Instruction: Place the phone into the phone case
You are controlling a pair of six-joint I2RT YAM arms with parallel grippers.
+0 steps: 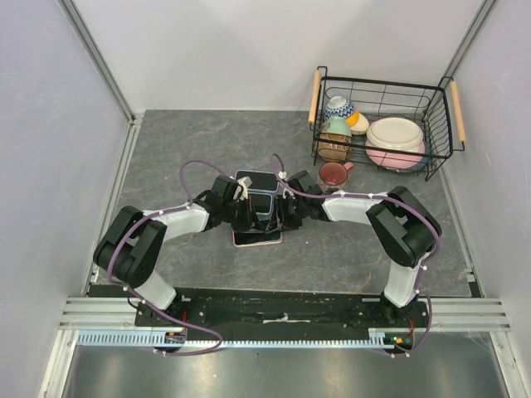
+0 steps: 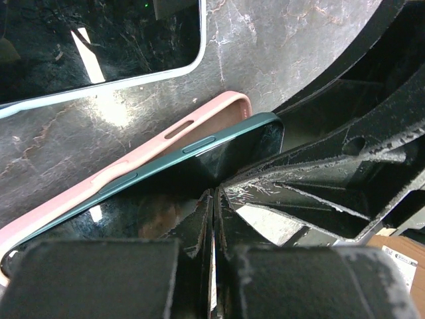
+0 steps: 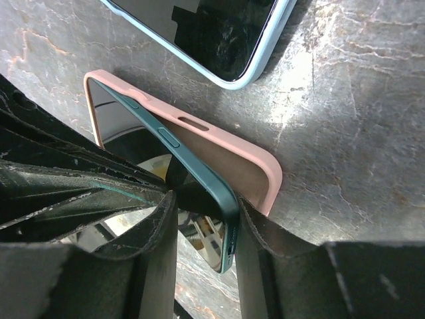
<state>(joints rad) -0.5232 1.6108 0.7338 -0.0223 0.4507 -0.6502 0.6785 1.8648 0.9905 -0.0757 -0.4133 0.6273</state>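
Right wrist: blue handset [image 3: 219,33] beside case [image 3: 229,154], phone [image 3: 199,174].

Robot lab test cell, white panel walls [image 1: 207,50], aluminium rail [image 1: 465,313], left arm [image 1: 166,224] and right arm [image 1: 373,207] bolted at a grey bench [image 1: 182,141]

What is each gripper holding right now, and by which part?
The right gripper pinches the green phone across its thickness near one end, tilted into the pink case. The left gripper is shut with nothing between its fingers.
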